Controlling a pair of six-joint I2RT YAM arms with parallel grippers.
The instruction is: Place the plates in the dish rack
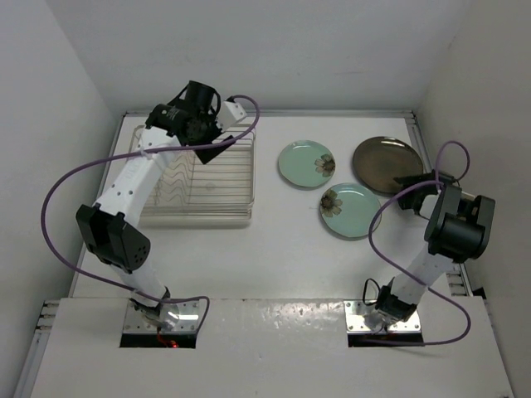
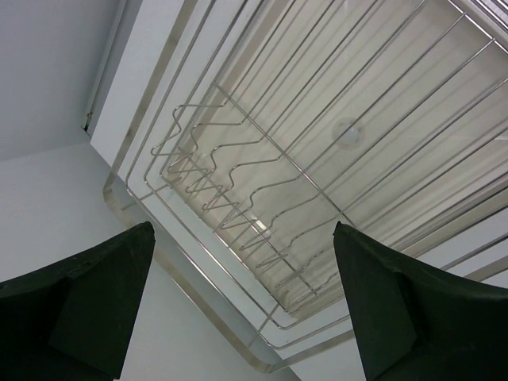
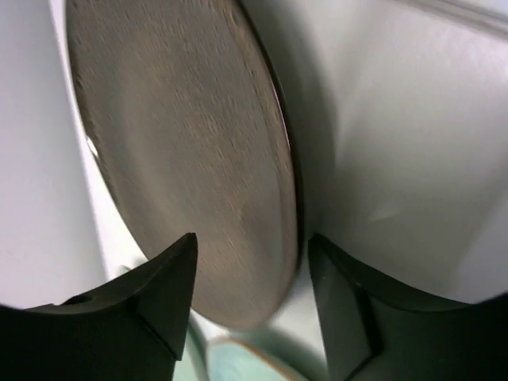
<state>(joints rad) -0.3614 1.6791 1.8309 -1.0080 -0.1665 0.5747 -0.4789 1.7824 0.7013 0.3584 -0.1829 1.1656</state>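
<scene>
One brown plate [image 1: 387, 163], two flowered mint plates [image 1: 306, 163]

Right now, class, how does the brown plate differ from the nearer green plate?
The brown plate is plain and dark; the nearer green plate is pale with a flower motif. The right gripper brackets the brown plate's rim; the green plate has no gripper around it. Both are round and alike in size.
</scene>
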